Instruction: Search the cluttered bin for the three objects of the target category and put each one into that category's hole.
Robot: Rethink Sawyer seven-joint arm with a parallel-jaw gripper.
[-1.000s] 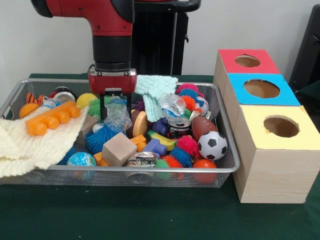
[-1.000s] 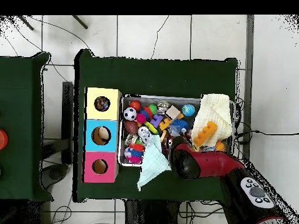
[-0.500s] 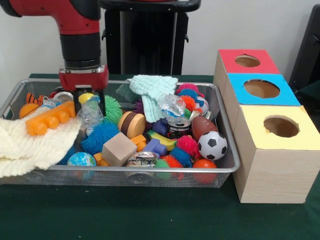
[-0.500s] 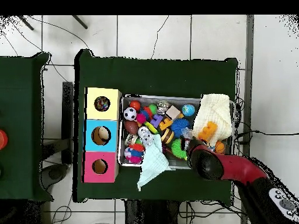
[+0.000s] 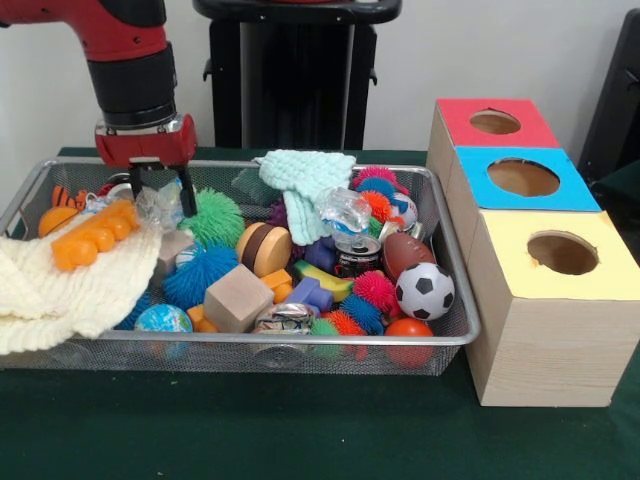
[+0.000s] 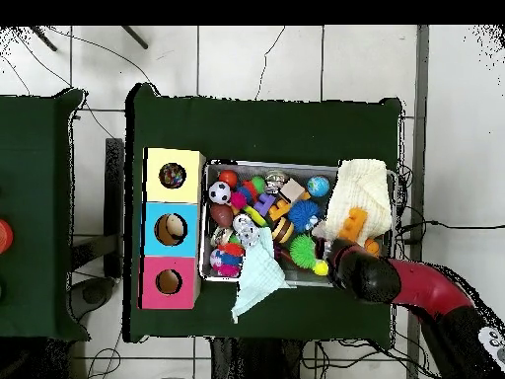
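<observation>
The silver mesh bin (image 5: pixel 300 340) is full of toys; it also shows in the overhead view (image 6: pixel 266 165). My gripper (image 5: pixel 160 192) hangs over the bin's far left part, open around a piece of crumpled clear plastic (image 5: pixel 160 207) in the clutter. In the overhead view the arm (image 6: pixel 365 278) hides the gripper. The yellow-topped box's hole (image 5: pixel 563 253) is at the near right; from above, something multicoloured lies inside that hole (image 6: pixel 173 176). No printed rag shows plainly in the bin.
A cream knitted cloth (image 5: pixel 70 290) drapes over the bin's left rim, with an orange toy (image 5: pixel 95 235) on it. A mint-green cloth (image 5: pixel 305 180) hangs over the far rim. Blue-topped (image 5: pixel 523 178) and red-topped (image 5: pixel 495 122) boxes stand behind the yellow one.
My gripper has moved left along the bin's far side in the front view, moving the clear plastic with it, and has risen a little. A green spiky ball is now uncovered.
</observation>
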